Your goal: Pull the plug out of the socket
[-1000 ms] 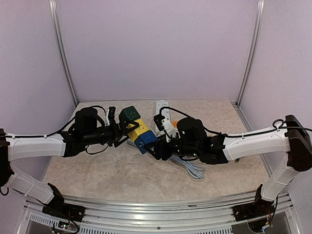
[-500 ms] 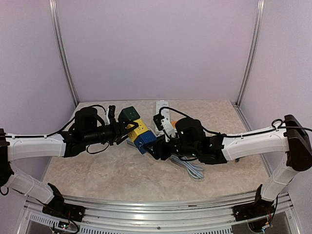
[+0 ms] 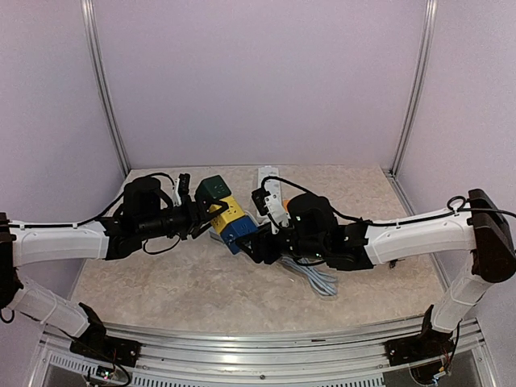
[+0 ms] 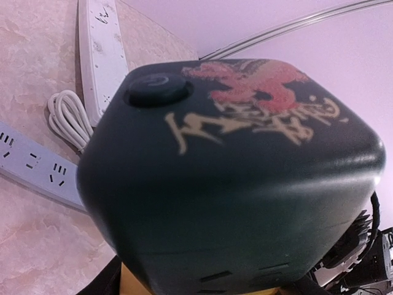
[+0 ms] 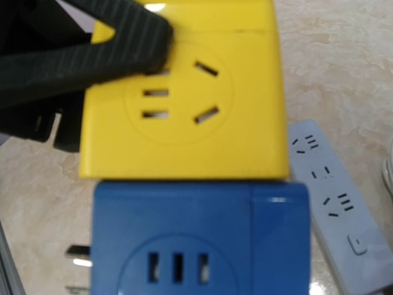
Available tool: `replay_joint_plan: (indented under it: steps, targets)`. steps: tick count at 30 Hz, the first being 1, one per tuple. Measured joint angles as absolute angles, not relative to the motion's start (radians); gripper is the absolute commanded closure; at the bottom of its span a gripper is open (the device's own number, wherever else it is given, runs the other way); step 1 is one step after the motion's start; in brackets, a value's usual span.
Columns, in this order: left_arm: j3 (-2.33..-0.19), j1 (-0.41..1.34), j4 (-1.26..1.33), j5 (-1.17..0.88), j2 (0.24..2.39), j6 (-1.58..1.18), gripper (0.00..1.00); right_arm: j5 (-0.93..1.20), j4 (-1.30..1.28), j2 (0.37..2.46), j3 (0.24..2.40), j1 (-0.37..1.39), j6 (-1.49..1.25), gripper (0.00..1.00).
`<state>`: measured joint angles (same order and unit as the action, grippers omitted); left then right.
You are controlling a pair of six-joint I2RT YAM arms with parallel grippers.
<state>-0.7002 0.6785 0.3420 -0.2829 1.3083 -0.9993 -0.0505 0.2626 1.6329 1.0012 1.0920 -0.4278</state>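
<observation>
Three cube sockets are joined in a row: a dark green cube (image 3: 213, 188), a yellow cube (image 3: 227, 211) and a blue cube (image 3: 240, 231). My left gripper (image 3: 201, 216) is shut on the yellow cube; one of its black fingers (image 5: 92, 55) lies across the yellow face (image 5: 184, 110). My right gripper (image 3: 256, 244) is shut on the blue cube (image 5: 196, 246), its fingers hidden in the right wrist view. Bare metal prongs (image 5: 77, 252) stick out of the blue cube's left side. The green cube (image 4: 233, 172) fills the left wrist view.
A white power strip (image 3: 268, 181) lies at the back, and it also shows in the left wrist view (image 4: 101, 49). A second grey strip (image 5: 331, 203) lies under the cubes. A coiled white cable (image 3: 318, 278) lies under my right arm. Side walls stand close.
My right arm has crept slightly left toward the cubes. The left arm and the cubes have hardly moved.
</observation>
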Motion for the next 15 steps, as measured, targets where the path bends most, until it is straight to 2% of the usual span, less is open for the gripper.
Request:
replay_joint_plan:
  steps: [15]
  targets:
    - [-0.7, 0.678, 0.323, -0.274, 1.282, -0.978, 0.61, 0.041, 0.289, 1.635, 1.001, 1.061, -0.415, 1.0]
